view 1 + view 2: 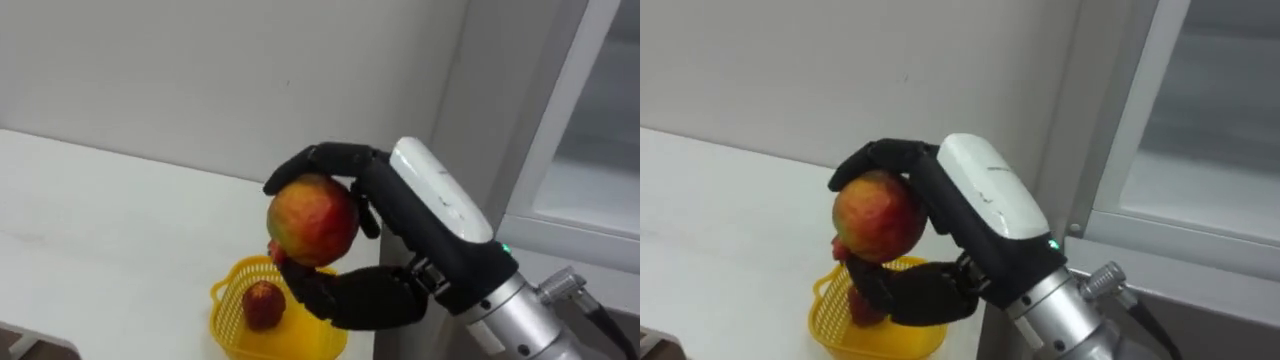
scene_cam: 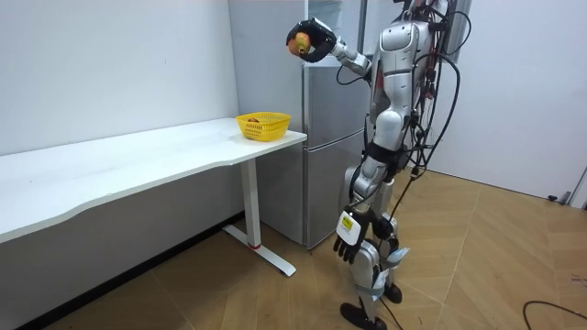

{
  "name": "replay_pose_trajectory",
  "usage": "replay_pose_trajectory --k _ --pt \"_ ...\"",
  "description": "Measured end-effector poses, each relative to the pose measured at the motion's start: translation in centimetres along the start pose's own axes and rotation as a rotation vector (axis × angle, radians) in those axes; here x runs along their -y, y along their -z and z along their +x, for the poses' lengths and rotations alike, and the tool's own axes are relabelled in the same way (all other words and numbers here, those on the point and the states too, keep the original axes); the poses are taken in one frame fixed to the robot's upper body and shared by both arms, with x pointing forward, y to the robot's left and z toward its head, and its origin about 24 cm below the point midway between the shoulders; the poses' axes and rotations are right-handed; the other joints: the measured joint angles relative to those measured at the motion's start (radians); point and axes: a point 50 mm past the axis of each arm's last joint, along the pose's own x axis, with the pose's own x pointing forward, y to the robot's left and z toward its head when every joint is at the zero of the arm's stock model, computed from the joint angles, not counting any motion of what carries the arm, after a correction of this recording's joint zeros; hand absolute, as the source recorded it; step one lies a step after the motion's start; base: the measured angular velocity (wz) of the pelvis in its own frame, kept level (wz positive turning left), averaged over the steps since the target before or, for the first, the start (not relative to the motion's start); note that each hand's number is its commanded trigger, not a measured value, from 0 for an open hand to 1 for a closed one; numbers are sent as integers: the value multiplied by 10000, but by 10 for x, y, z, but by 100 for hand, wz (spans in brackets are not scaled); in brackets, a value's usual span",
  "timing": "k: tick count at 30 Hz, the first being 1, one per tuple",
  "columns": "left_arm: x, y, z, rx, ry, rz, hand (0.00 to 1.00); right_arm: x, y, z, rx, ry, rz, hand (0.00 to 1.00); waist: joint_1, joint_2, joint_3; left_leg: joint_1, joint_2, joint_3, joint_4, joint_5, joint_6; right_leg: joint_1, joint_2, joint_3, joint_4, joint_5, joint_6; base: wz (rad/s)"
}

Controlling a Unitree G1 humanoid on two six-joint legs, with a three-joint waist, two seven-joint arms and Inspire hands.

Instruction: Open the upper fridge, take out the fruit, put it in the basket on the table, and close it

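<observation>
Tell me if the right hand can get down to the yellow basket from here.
Probably yes: the right hand, shut on a red-yellow fruit, is above the yellow basket on the white table, nothing between them. A red fruit lies inside.

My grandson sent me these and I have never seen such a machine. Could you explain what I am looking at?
It is a humanoid robot that stands on two legs and has two arms ending in black mechanical hands. The room view comes from a camera standing some way off. It shows the robot beside a tall grey fridge, at the end of a long white table. The other two pictures come from the twin cameras in its head, looking down.

Its right hand is curled round a round red-and-yellow fruit. It holds the fruit above a yellow plastic basket on the table, with a smaller red fruit inside. Its left hand hangs empty at its side.
</observation>
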Motion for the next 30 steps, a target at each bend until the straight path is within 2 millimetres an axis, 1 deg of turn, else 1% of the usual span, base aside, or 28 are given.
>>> replay_pose_trajectory --k 1,2,3,4,6,7,9,10,12,16,17,18,20,22,24,25,30 --pt "-1 -1 0 12 -18 8 0 -1 3 0 -143 -61 -74 100 35 -27 2 -23 -1 -43 0 2 -3 -14 2 -8 1 0 0 8" --pt "-1 -1 0 6 -10 21 0 -4 9 0 -441 -237 -311 100 228 -70 -2 -31 1 -85 -2 5 -9 -32 9 2 0 0 0 0" --pt "-1 -1 0 6 15 13 0 -9 18 -1 -832 -483 -462 100 281 -86 2 19 3 -101 35 9 -14 3 14 -6 -5 0 0 0" --pt "-1 0 0 -13 46 10 0 -12 22 -1 -1033 -626 -568 100 298 -92 2 33 0 -136 42 12 -16 33 13 -19 -7 0 0 8" --pt "0 1 0 -45 92 -12 0 -21 33 -3 -1616 -1055 -597 100 345 -129 -17 43 -7 -216 97 13 -16 88 8 -77 -8 0 0 15" --pt "-2 1 0 -32 63 6 0 -27 41 -5 -1953 -1313 -531 100 406 -155 9 45 -18 -299 162 13 -15 160 -7 -220 -18 0 0 21" --pt "-4 1 0 -29 23 10 0 -35 59 -11 -2719 -1741 -446 100 536 -228 22 21 -35 -427 199 14 -15 220 -40 -434 -10 -2 3 21" --pt "-4 1 0 -6 -3 -33 0 -37 63 -12 -2890 -1825 -438 100 556 -252 26 -2 -38 -430 203 14 -15 220 -51 -543 -10 -4 7 16" --pt "-7 0 0 10 -24 -101 0 -42 75 -17 -3461 -2086 -421 100 710 -336 38 -122 -76 -546 272 15 -16 190 -83 -618 -15 -20 31 16" --pt "-6 4 0 -138 50 -84 0 -48 87 -23 -3952 -2325 -578 100 869 -432 58 -188 -122 -724 300 15 -13 201 -118 -762 -9 -38 56 13" --pt "-5 5 0 -210 99 -88 0 -51 92 -26 -4207 -2475 -727 100 1006 -456 55 -186 -127 -751 325 14 -13 217 -123 -765 -8 -38 56 6" --pt "-5 6 -1 -240 147 -86 0 -54 98 -30 -4456 -2619 -871 100 1046 -499 70 -201 -139 -803 350 14 -12 233 -132 -805 -9 -38 56 9" --pt "-5 9 -1 -309 237 -72 0 -58 105 -35 -4819 -2885 -1037 100 1083 -541 59 -283 -165 -944 382 14 -11 211 -143 -846 -6 -38 56 17" --pt "-5 9 -1 -359 292 -66 0 -63 111 -39 -5070 -3127 -1162 100 1158 -546 62 -311 -171 -952 427 13 -10 201 -144 -829 -2 -38 56 5" --pt "-4 12 -1 -525 377 -91 0 -68 115 -43 -5301 -3346 -1146 100 1303 -517 83 -351 -166 -952 478 11 -11 187 -141 -840 -2 -38 56 0" --pt "-3 12 -1 -533 457 -92 0 -69 115 -43 -5302 -3372 -1167 100 1305 -495 99 -381 -166 -955 529 10 -13 182 -140 -840 -2 -38 56 0" --pt "-4 11 -1 -460 513 -87 0 -69 117 -43 -5333 -3356 -1192 100 1340 -476 113 -461 -173 -991 533 9 -15 167 -141 -896 -2 -38 56 1"
